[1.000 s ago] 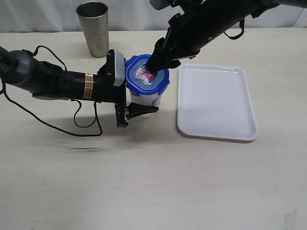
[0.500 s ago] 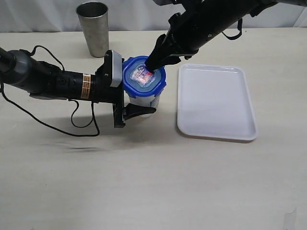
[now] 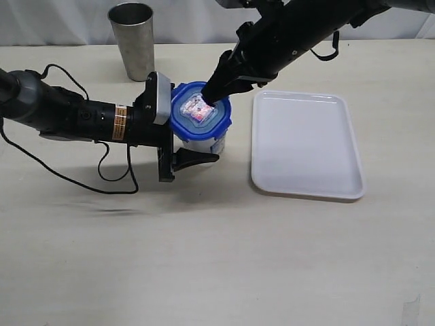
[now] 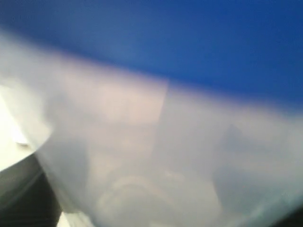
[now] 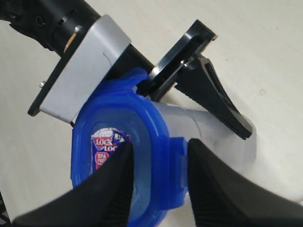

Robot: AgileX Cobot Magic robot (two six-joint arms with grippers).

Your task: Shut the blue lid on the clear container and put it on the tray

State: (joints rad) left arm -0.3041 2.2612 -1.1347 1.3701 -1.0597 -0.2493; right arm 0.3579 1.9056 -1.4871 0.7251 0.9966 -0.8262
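Observation:
The clear container (image 3: 206, 140) stands left of the white tray (image 3: 306, 146), with the blue lid (image 3: 198, 112) on top of it. My left gripper (image 3: 206, 145) comes in from the left and is shut on the container's wall; one finger (image 5: 215, 101) lies along its near side. The left wrist view shows only the blurred clear container (image 4: 165, 156) wall under the blue lid (image 4: 189, 38). My right gripper (image 5: 158, 147) reaches down from the upper right. Its fingers straddle the blue lid (image 5: 142, 137) edge, one on the top and one outside a flap.
A grey steel cup (image 3: 134, 41) stands at the back left. The left arm's black cable (image 3: 115, 178) loops on the table in front of that arm. The tray holds nothing and lies a short gap to the right of the container.
The left arm, the container and the lid have shifted slightly to the left. The right gripper has moved with them, staying on the lid.

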